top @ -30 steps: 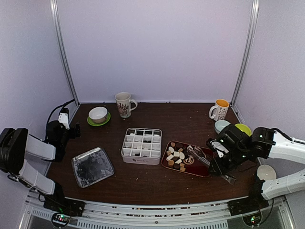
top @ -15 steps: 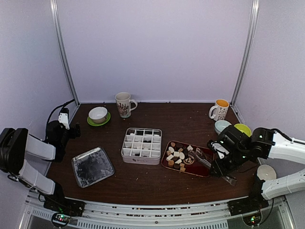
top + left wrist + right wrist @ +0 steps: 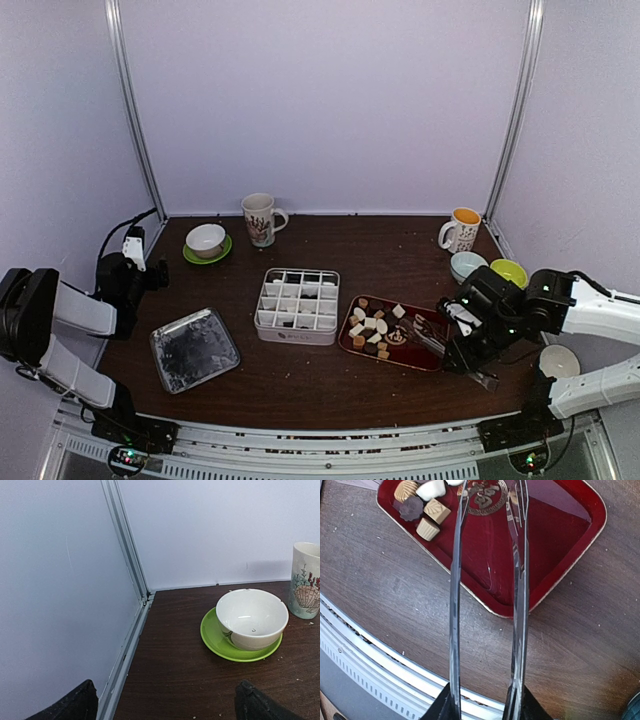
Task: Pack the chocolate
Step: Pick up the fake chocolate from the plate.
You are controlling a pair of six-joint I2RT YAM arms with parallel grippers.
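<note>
The chocolate [image 3: 370, 324], small white, tan and dark pieces, lies on the left half of a red tray [image 3: 428, 361]; a few pieces [image 3: 426, 511] show at the top left of the right wrist view. A white box with dividers [image 3: 297, 305] stands left of the tray, with dark pieces in some cells. My right gripper [image 3: 465, 338] [image 3: 482, 707] is shut on the metal tongs [image 3: 424, 333] [image 3: 455, 605]. The tongs' arms stand apart over the tray's [image 3: 560, 540] bare right half, with nothing between them. My left gripper [image 3: 133, 252] [image 3: 167, 705] is open and holds nothing at the far left.
A metal lid [image 3: 195, 348] lies at the near left. A white bowl on a green saucer [image 3: 206, 241] [image 3: 249, 620] and a shell-print mug [image 3: 260, 218] stand at the back left. An orange-lined mug [image 3: 461, 230], two bowls [image 3: 488, 266] and a white cup [image 3: 558, 361] are at the right.
My right gripper and the tongs have drawn back slightly toward the right, uncovering a white piece on the tray. The left arm has not moved.
</note>
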